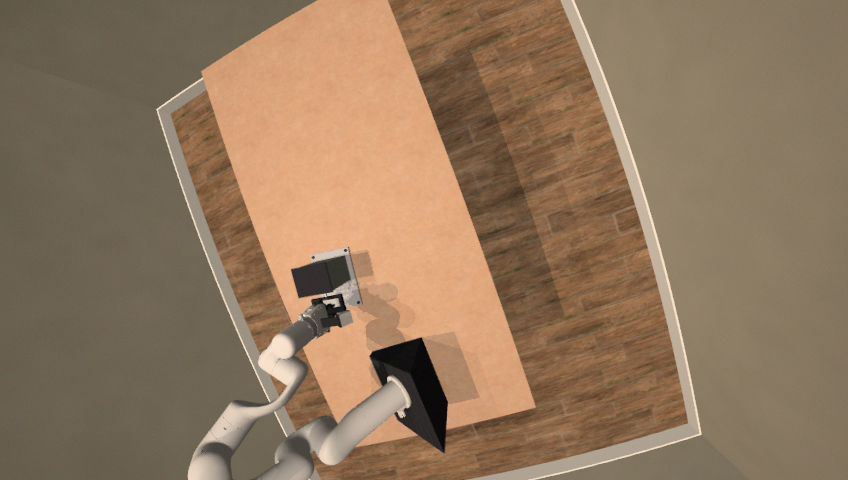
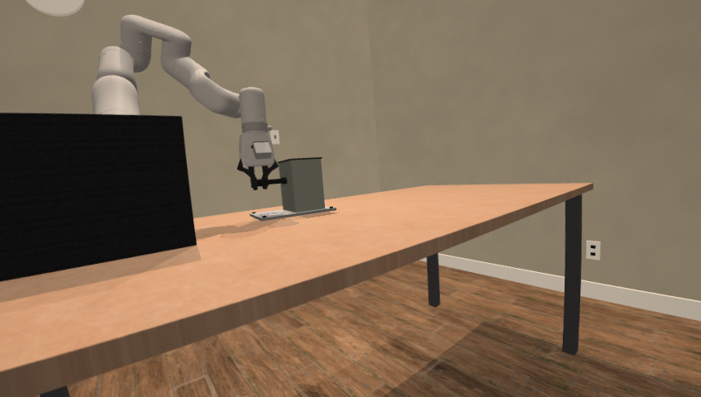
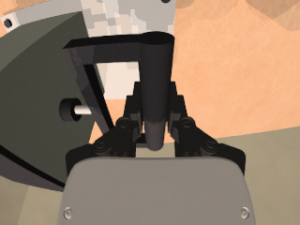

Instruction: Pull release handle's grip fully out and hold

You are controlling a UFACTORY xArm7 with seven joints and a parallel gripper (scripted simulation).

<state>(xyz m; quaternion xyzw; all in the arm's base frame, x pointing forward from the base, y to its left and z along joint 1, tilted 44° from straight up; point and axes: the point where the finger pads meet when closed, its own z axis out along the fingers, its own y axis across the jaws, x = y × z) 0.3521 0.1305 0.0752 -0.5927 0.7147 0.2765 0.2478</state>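
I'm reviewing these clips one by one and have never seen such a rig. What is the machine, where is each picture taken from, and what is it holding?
The white jointed machine is a robot arm ending in a two-fingered gripper. One picture looks down from above, one from the side across the table, one from a camera on the wrist. On the table stand a dark green housing on a grey plate, and a black box. The gripper is shut on the handle's black bar.
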